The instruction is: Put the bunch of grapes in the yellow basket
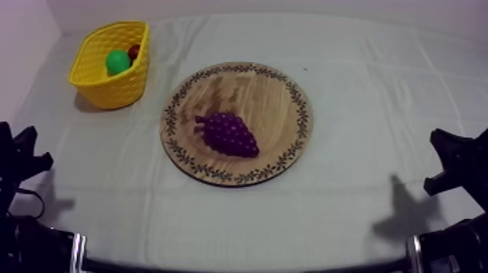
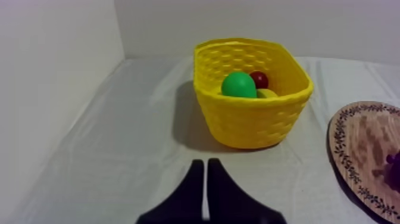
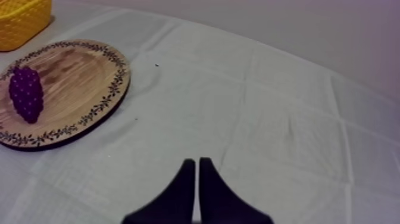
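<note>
A purple bunch of grapes [image 1: 228,133] [image 3: 26,93] lies on the round wooden board [image 1: 279,94] [image 3: 83,77] [image 2: 363,143] at the table's middle. The yellow basket [image 1: 109,80] [image 2: 253,122] [image 3: 21,24] stands at the back left, holding a green fruit [image 1: 117,62] [image 2: 238,85], a small red fruit [image 1: 134,51] [image 2: 259,79] and a bit of something yellow. My left gripper [image 2: 205,170] [image 1: 25,156] rests shut at the lower left, pointing toward the basket. My right gripper [image 3: 196,168] [image 1: 450,160] rests shut at the lower right, well away from the board.
Grey-white cloth [image 1: 363,65] covers the table, with open room to the board's right and in front of it. A pale wall [image 2: 53,71] rises close to the basket's left side.
</note>
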Controlling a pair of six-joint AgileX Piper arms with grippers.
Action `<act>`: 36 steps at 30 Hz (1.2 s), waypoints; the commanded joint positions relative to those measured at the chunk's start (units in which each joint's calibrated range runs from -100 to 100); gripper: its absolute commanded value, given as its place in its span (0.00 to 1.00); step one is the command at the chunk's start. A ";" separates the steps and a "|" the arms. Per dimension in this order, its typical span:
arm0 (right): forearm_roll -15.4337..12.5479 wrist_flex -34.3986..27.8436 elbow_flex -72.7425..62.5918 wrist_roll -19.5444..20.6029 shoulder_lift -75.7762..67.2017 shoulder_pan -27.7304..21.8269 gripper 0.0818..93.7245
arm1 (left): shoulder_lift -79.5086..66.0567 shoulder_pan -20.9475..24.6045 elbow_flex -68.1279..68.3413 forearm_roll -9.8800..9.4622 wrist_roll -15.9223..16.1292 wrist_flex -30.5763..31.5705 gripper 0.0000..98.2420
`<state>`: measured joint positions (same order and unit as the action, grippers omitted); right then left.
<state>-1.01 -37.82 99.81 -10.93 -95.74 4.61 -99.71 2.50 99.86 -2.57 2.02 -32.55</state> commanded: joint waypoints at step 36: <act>0.01 0.00 -0.03 0.02 -0.01 -0.02 0.00 | 15.08 -1.55 -14.76 2.49 1.83 0.30 0.00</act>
<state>-1.01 -37.82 99.81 -10.93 -95.74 4.61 -88.22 1.07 89.32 -0.68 3.32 -31.20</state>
